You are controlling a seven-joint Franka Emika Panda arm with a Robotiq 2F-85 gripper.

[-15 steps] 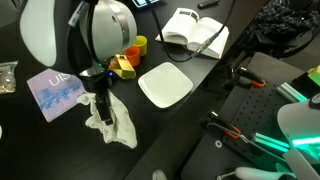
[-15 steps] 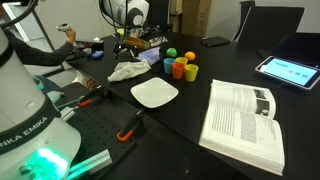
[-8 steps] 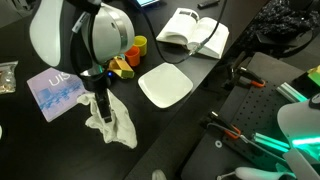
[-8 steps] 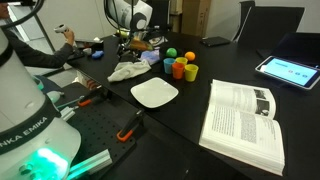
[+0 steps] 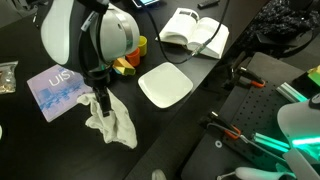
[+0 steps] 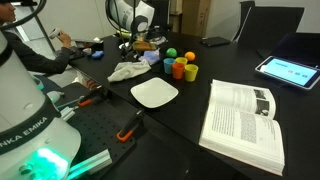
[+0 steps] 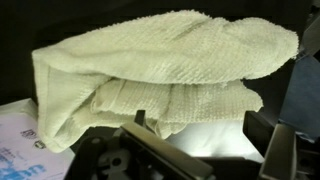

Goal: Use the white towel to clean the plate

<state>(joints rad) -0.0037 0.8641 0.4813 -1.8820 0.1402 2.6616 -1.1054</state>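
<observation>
The gripper (image 5: 100, 98) hangs just over the white towel (image 5: 113, 124), jaws spread wide and holding nothing. The towel lies crumpled beside the plate (image 5: 165, 84), apart from it (its long axis runs across the wrist view), so the coming move is probably down and sideways, toward the towel's plate side.

Black table (image 6: 225, 60), dark chair (image 6: 268, 28) behind its far edge, pale wall (image 6: 312, 12) beyond.

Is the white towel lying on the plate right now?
No, the white towel lies crumpled on the dark table, apart from the plate.
</observation>
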